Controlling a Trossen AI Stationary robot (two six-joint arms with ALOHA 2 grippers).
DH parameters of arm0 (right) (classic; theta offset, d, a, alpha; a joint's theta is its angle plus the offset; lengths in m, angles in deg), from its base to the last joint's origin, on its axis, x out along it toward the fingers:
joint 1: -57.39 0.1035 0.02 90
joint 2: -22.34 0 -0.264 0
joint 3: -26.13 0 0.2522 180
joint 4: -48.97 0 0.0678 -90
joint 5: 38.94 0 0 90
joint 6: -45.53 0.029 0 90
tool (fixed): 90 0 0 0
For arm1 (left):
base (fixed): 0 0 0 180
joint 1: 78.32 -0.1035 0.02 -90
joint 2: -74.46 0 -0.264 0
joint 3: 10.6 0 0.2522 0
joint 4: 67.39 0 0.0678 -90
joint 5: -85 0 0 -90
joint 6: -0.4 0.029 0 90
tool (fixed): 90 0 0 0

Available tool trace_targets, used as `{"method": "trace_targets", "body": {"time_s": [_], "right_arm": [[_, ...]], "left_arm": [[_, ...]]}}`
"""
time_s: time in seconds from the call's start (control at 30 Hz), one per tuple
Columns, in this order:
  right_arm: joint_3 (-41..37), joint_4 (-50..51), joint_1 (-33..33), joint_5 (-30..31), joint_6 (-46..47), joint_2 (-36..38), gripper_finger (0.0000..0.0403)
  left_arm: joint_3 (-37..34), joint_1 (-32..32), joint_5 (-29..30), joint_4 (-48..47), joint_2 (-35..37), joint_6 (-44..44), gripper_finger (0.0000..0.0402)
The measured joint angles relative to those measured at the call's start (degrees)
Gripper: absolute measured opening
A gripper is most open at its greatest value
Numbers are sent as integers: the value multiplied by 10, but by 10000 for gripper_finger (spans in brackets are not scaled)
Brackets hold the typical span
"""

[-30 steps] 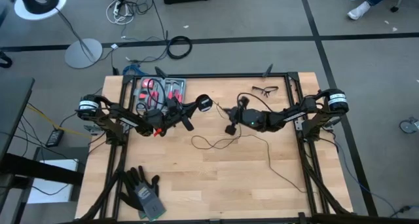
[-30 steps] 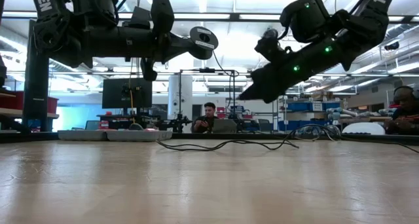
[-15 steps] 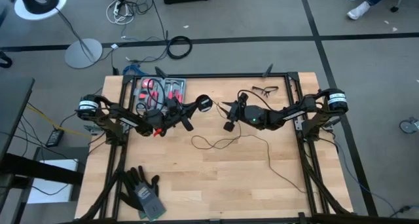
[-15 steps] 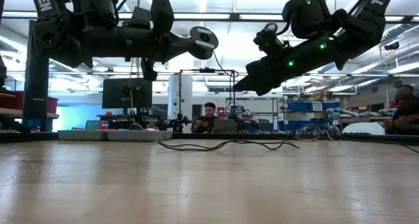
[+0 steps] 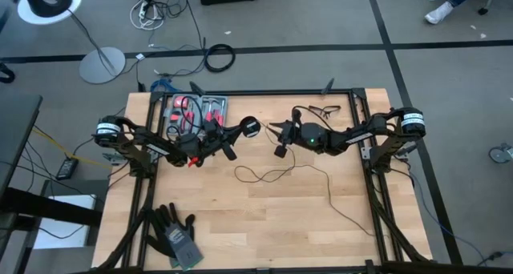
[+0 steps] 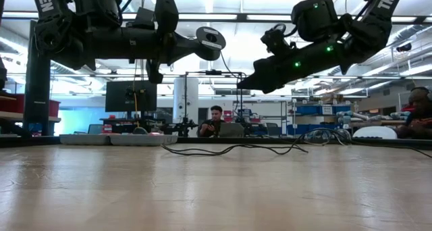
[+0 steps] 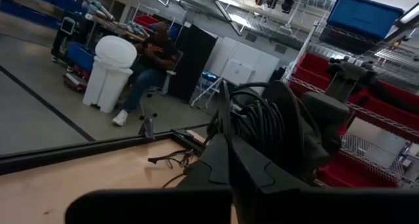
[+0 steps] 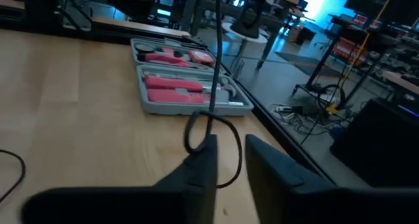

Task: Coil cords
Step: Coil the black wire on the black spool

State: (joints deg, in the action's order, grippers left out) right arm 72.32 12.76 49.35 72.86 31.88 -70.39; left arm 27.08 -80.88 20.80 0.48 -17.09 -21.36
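Observation:
The cord is thin and black and ends in a round puck (image 5: 249, 127). My left gripper (image 5: 239, 133) is shut on the puck and holds it high above the table's middle. From there the cord runs to my right gripper (image 5: 277, 140), which faces the left one from a short way off. It passes through the gap between the open fingers of my right gripper (image 8: 230, 162), with a small loop (image 8: 196, 129) at one fingertip. The rest of the cord (image 5: 264, 174) lies in loose loops on the table and trails toward the near right. My left gripper holds the puck (image 6: 210, 37) at the free ends of its shut fingers, which reach out about level toward the table's right. The puck is lifted well clear of the table, and the cord hangs slack from it. Which faces the fingers meet does not show. My right gripper has the cord between its fingers; whether the cord rests on a finger (image 8: 203, 160) I cannot tell.
A grey case of pink tools (image 5: 195, 110) lies at the far left, a pair of glasses (image 5: 325, 110) at the far right, and dark gloves (image 5: 175, 234) at the near left. The black frame rails (image 5: 362, 114) run along the table's sides. A person (image 6: 216, 119) sits in the room beyond.
My right gripper has risen and swung toward the table's far edge. Its fingers have tipped up from a downward slant to nearly level. The cord on the table has kept its place.

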Motion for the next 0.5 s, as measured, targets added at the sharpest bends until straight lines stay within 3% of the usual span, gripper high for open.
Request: {"method": "trace_targets", "body": {"time_s": [0.13, 0.3, 0.5], "right_arm": [[0, 0, -6, -10, -1, 0, 9], [0, 9, -7, -31, 18, 0, 3], [0, 72, -8, -25, 74, 0, 2]], "left_arm": [[0, 0, -1, 0, 0, -3, 0], [0, 0, 0, 0, 0, -13, 0], [0, 0, 74, -12, 0, -34, 0]]}}
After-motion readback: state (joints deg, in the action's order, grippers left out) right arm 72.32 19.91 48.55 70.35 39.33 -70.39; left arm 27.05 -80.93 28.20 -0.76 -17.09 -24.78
